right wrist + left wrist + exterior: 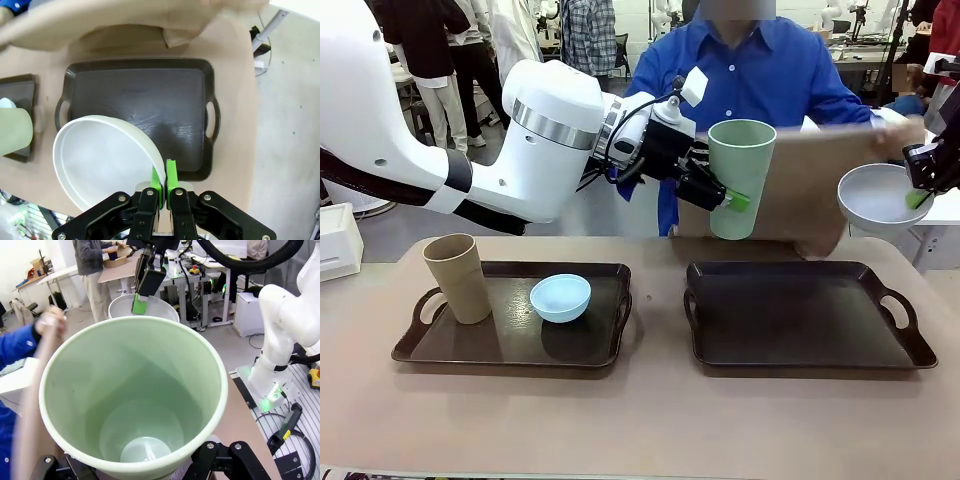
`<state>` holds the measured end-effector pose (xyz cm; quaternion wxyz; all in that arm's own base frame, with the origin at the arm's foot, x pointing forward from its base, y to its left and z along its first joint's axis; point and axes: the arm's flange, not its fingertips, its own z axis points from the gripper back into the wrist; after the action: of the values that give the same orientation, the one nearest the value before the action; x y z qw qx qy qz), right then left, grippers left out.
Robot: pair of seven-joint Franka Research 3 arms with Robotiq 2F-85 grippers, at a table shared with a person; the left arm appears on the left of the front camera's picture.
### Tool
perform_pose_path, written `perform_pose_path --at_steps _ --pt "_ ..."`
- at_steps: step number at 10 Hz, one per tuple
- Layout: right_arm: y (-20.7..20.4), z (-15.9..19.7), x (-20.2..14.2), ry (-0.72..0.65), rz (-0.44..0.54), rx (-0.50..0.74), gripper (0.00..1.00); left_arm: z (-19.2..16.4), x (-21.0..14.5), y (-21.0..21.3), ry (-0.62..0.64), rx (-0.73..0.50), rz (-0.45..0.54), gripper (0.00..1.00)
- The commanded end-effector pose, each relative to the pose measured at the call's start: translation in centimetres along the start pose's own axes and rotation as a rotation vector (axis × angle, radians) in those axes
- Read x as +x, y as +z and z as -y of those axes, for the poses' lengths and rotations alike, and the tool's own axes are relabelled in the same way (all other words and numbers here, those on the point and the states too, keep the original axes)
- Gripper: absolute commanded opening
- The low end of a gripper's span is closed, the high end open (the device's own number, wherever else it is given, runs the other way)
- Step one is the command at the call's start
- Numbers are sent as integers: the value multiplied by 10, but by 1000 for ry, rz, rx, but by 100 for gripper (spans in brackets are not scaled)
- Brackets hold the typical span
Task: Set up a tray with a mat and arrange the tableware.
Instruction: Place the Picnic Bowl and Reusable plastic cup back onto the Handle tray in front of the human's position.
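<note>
My left gripper (pixel 728 196) is shut on the sage green tumbler (pixel 741 178), holding it upright in the air above the table's middle. The left wrist view looks down into that tumbler (pixel 135 400). At the far right my right gripper (pixel 920 192) is shut on the rim of the pale grey-white bowl (pixel 875 195). Its green pads (pixel 171 181) pinch the bowl (pixel 105 160) above the right tray (pixel 140 110). A person in a blue shirt holds a tan mat (pixel 815 190), blurred, behind the right tray (pixel 805 320). The tan-brown tumbler (pixel 458 277) and the light blue bowl (pixel 560 297) stand on the left tray (pixel 510 345).
The two dark trays lie side by side on the beige table (pixel 640 420). The person's hands and the mat (pixel 125 25) hang close behind both raised grippers. A white box (pixel 338 240) sits at the far left.
</note>
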<state>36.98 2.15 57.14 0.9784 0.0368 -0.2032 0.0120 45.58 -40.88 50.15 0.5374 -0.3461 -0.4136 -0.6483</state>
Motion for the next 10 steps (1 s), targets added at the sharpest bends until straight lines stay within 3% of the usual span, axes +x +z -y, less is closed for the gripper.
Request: perform_pose_path --at_steps 1,10 --pt "-1 0 1 6 3 -1 0 -1 2 2 -4 -9 8 0" --pt "-1 0 1 6 3 -1 0 -1 2 2 -4 -9 8 0"
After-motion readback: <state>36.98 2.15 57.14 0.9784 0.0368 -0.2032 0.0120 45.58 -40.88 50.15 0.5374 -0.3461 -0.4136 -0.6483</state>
